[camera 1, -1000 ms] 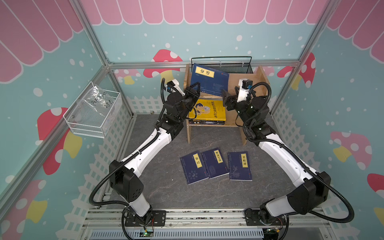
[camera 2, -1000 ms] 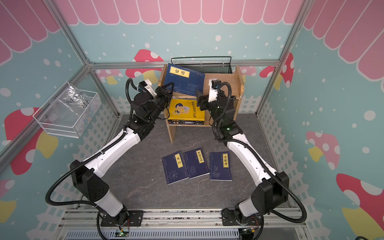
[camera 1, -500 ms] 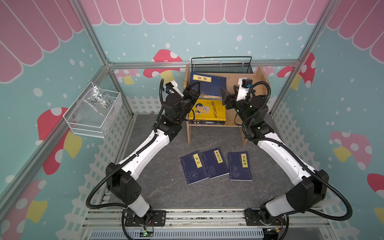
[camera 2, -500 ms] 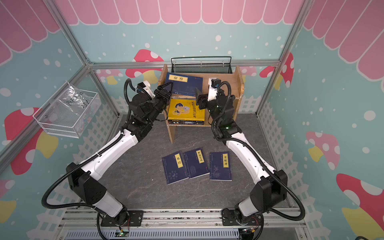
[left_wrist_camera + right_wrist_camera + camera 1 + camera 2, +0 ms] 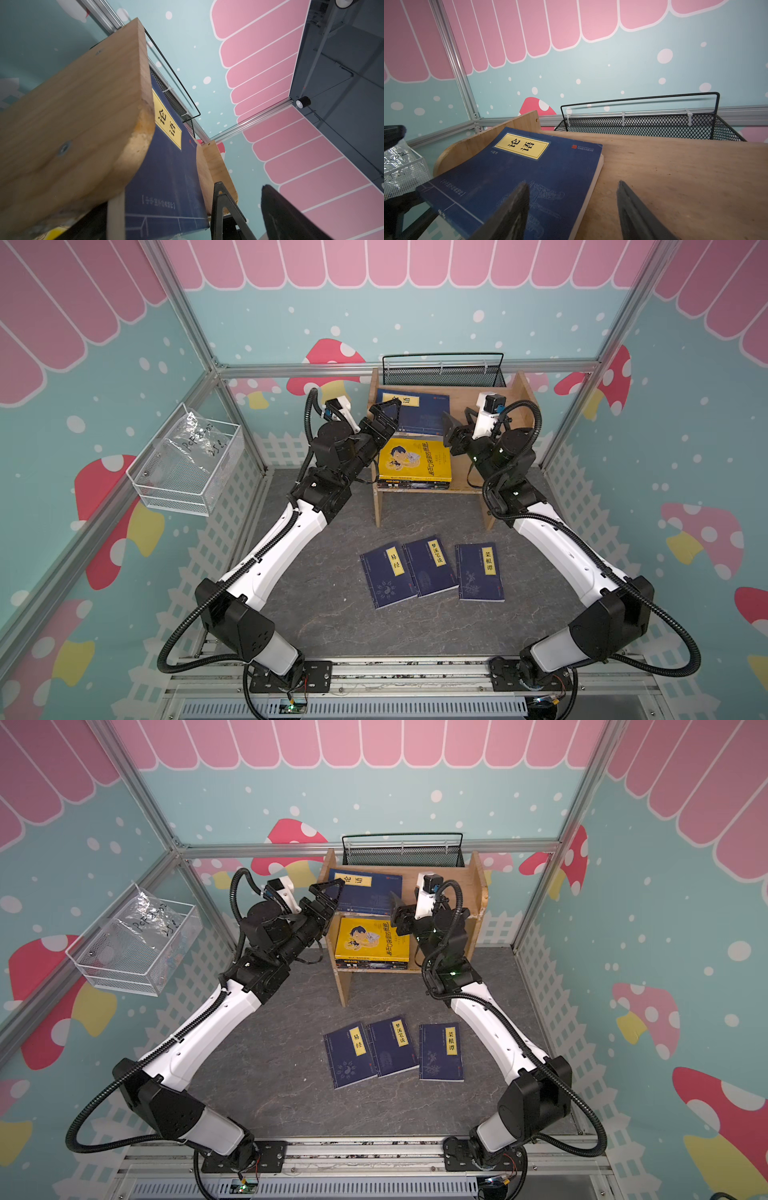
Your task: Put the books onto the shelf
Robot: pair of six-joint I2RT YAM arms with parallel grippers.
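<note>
Both arms reach the shelf's (image 5: 478, 406) top tier
The left gripper (image 5: 384, 418) gapes empty at the navy book's (image 5: 419, 412) left corner; the right gripper (image 5: 453, 433) hovers spread over its right edge, seemingly gripping nothing. It lies flat there; three navy books (image 5: 432, 572) lie on the floor

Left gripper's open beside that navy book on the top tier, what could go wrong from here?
The navy book has a corner jutting past the front of the shelf, right by the open left gripper; a careless retreat might drag it off.
The right gripper sits at its other edge and could nudge it.
Two floor books lie edge to edge, so grasping one may shift its neighbour.
</note>
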